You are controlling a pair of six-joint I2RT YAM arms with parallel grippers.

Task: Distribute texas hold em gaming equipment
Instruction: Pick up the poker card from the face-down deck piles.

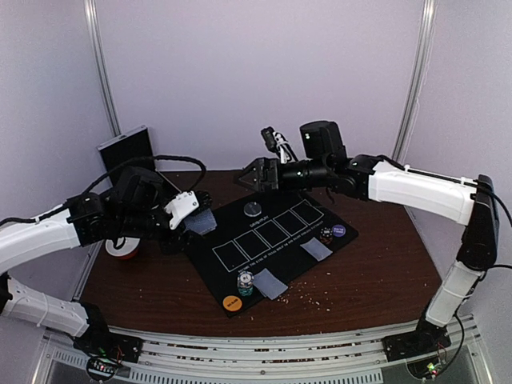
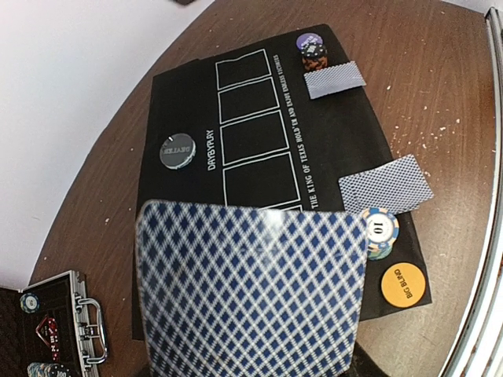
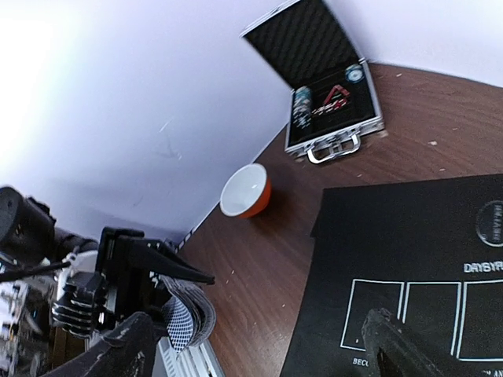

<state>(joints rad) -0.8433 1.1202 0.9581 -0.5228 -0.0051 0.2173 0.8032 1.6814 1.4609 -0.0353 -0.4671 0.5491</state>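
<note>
Left gripper is clenched on blue-diamond-backed cards, backs toward the wrist camera and long axis running across the left wrist view, above the left corner of the black mat. Only the right wrist view shows their several stacked, slightly splayed edges. Right gripper, its jaws wide apart and empty, hangs over the mat's far edge near the clear disc.
</note>
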